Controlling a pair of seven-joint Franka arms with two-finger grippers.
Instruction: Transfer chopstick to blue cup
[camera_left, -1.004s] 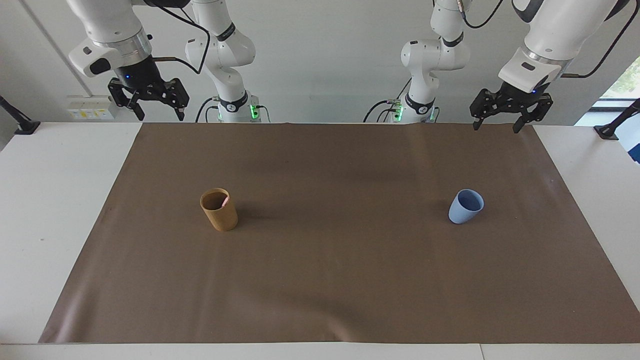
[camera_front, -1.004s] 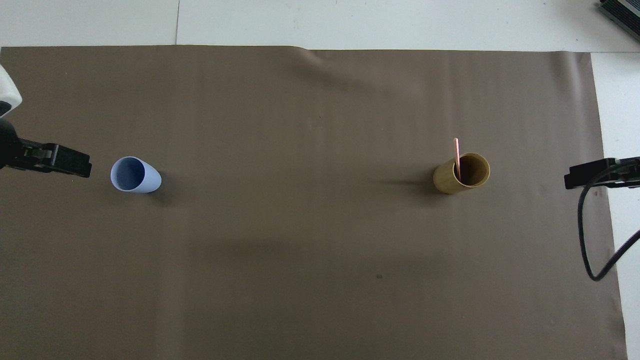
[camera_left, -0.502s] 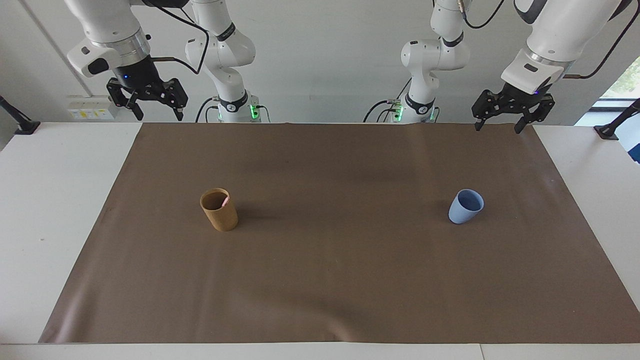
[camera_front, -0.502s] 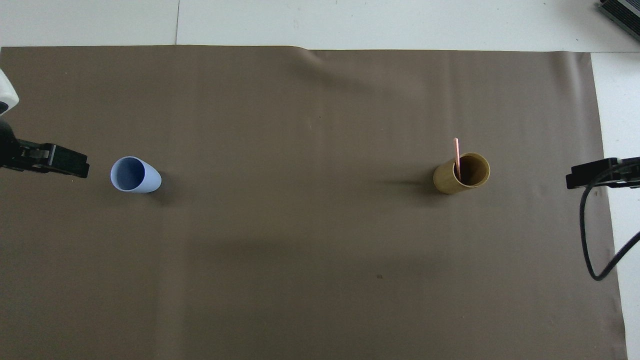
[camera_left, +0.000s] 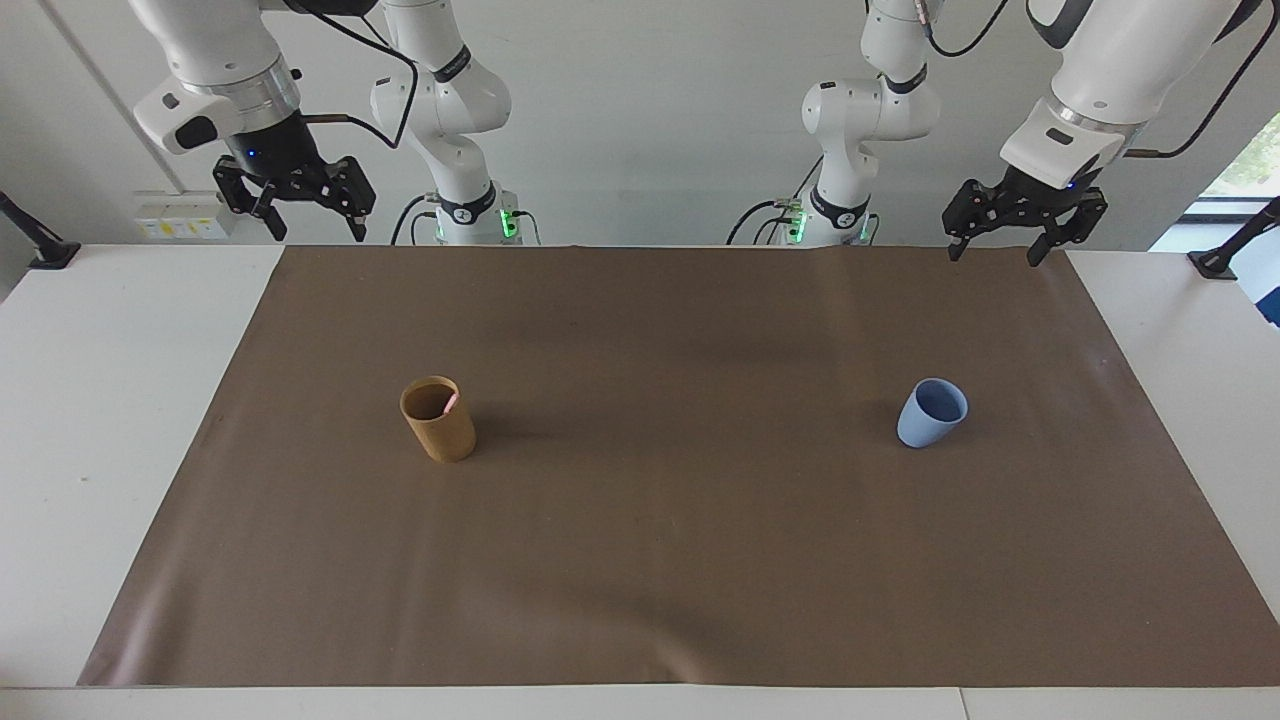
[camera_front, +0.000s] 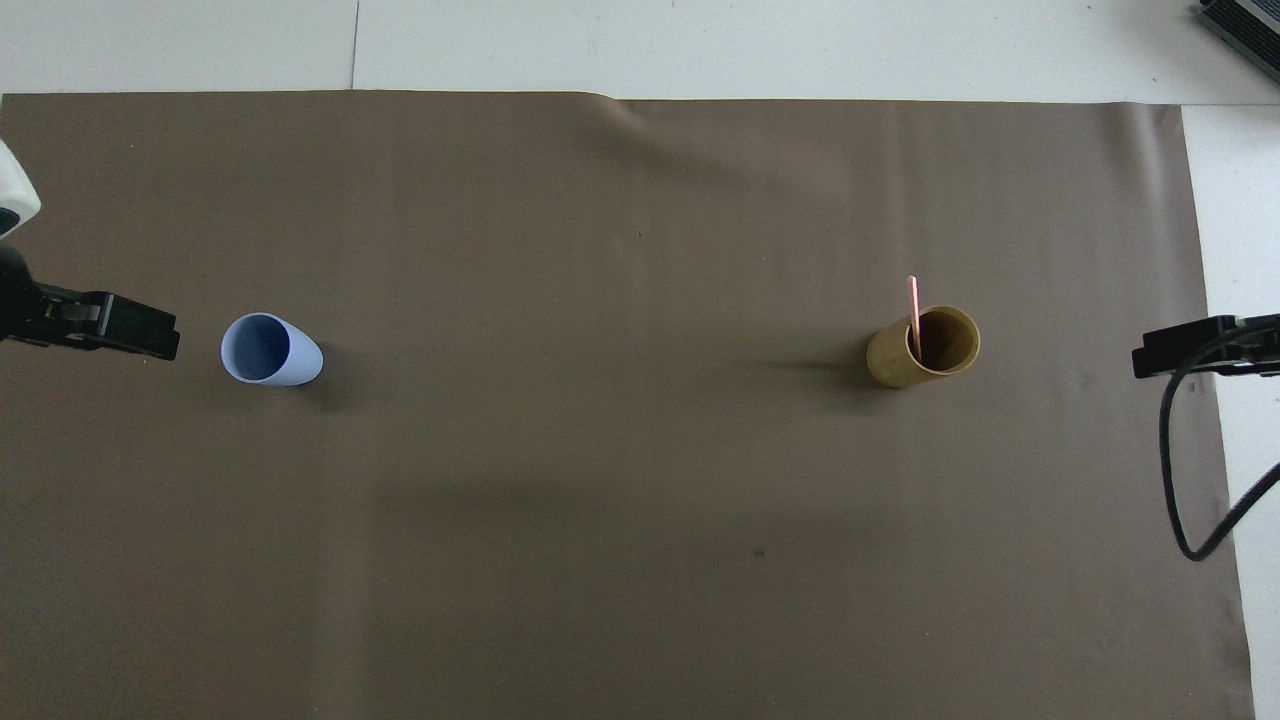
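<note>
chopstick (camera_front: 912, 305) upright in tan cup (camera_front: 925, 347), blue cup (camera_front: 268, 350) empty

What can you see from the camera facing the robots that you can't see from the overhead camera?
Only the facing view shows much of the white arms, with the open left gripper and open right gripper raised. Only the overhead view shows the thin pink chopstick poking well above the tan cylindrical cup. Both show the small light blue cup and the brown mat.
</note>
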